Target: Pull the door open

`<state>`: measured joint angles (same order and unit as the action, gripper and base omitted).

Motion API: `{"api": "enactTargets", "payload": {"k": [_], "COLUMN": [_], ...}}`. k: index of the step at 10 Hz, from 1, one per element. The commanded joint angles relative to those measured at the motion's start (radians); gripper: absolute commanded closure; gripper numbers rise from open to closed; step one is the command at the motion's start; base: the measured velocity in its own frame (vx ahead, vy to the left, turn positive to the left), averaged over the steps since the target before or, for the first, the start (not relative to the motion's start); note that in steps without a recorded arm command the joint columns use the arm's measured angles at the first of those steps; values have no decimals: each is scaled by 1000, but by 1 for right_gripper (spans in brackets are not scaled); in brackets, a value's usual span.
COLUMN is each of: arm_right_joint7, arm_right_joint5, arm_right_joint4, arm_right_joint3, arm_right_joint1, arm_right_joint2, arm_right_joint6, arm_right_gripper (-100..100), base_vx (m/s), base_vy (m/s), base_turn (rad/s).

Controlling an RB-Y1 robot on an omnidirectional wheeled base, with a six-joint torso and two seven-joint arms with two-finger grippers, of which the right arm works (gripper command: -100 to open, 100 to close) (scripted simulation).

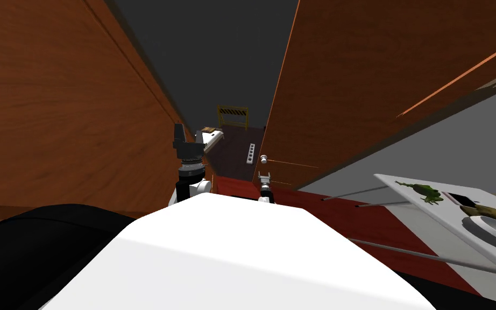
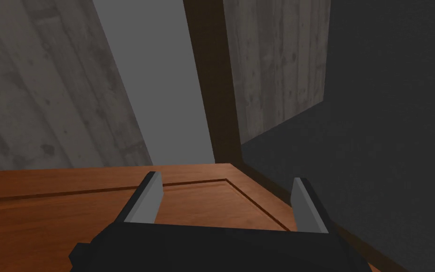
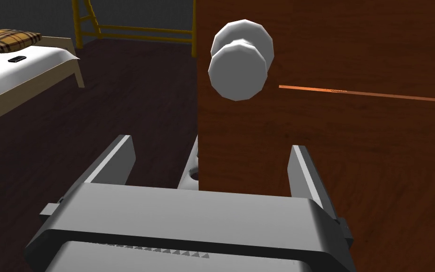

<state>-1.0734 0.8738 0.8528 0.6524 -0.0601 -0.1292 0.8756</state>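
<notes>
Right claw (image 3: pixel 209 144) is nearest: fingers spread wide, nothing btwn them, aimed at the door (image 3: pixel 330 141). One finger sits in front of the brown wood face, the other in front of the opening past the door's free edge. Pale round knob (image 3: pixel 239 61) is mounted close to that edge, ahead of the fingertips and clear of them, no contact. In the head view the same claw sits small, just below the knob, w/ the door rising tall on the robot's right.

Past the door's edge: dark floor (image 3: pixel 131 104), w/ a white strip with holes (image 1: pixel 250 153) lying on it near the door's foot. Further in, a bed (image 3: pixel 18 71) w/ white cover, a plaid pillow (image 3: pixel 6 40) and a small black item on top. Yellow barrier (image 1: pixel 233 115) stands at the far end.

Left claw (image 2: pixel 227 177) is raised on the robot's left, fingers apart, empty, over a brown panelled wood surface (image 2: pixel 70 208). Head view shows a broad brown wood panel (image 1: pixel 53 107) along that side.

Far right in the head view: white tabletop (image 1: pixel 435 215) on thin grey legs over a red floor (image 1: pixel 360 220), carrying a green frog figure (image 1: pixel 424 192) and a few other bits I can't make out.
</notes>
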Motion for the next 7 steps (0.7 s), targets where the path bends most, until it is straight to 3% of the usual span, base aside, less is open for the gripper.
{"api": "enactTargets", "payload": {"k": [1,5,7], "arm_right_joint7": [-6,-22,-34], "arm_right_joint5": [4,35,61], "arm_right_joint4": [-12,-31,-48], "arm_right_joint3": [-9,-52,-87], "arm_right_joint1": [-4,-17,-28], "arm_right_joint2": [-4,-32,-56], "arm_right_joint6": [3,5,5], "arm_right_gripper": [-100,-100,-100], "base_vx": [-79,-41,49], "base_vy": [-66,-40,7], "base_turn": [246,273,102]}}
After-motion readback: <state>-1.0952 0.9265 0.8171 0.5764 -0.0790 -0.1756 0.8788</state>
